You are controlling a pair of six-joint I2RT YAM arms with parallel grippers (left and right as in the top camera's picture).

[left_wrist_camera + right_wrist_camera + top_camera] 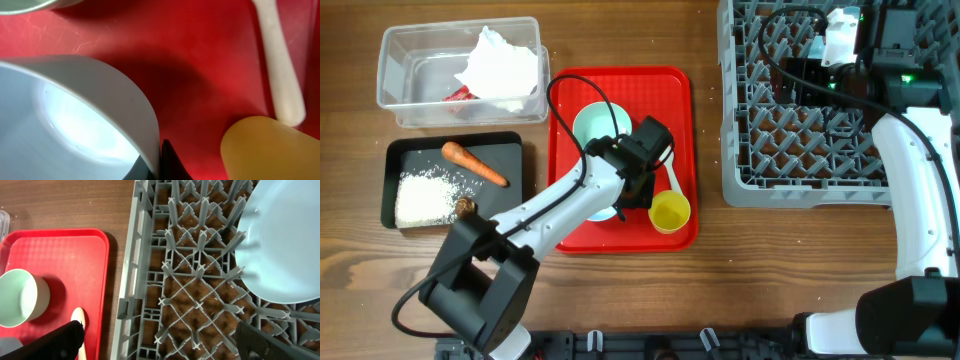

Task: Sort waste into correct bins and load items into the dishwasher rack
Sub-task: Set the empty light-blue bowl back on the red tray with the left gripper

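My left gripper (635, 190) (160, 161) is shut on the rim of the light blue bowl (605, 213) (65, 115), one finger inside and one outside, on the red tray (620, 75). The teal bowl (592, 125) (17, 297), yellow cup (670, 212) (270, 147) and white spoon (673, 180) (280, 65) sit on the tray beside it. My right gripper (808, 72) (162, 345) is open and empty over the grey dishwasher rack (800, 185) (145, 280). The light blue plate (285, 240) stands between the rack's pegs.
The clear tub (400, 100) at the back left holds the napkin (505, 65) and the red wrapper (458, 95). The black tray (390, 180) in front of it holds the carrot (475, 165), rice (425, 195) and a brown scrap (467, 207).
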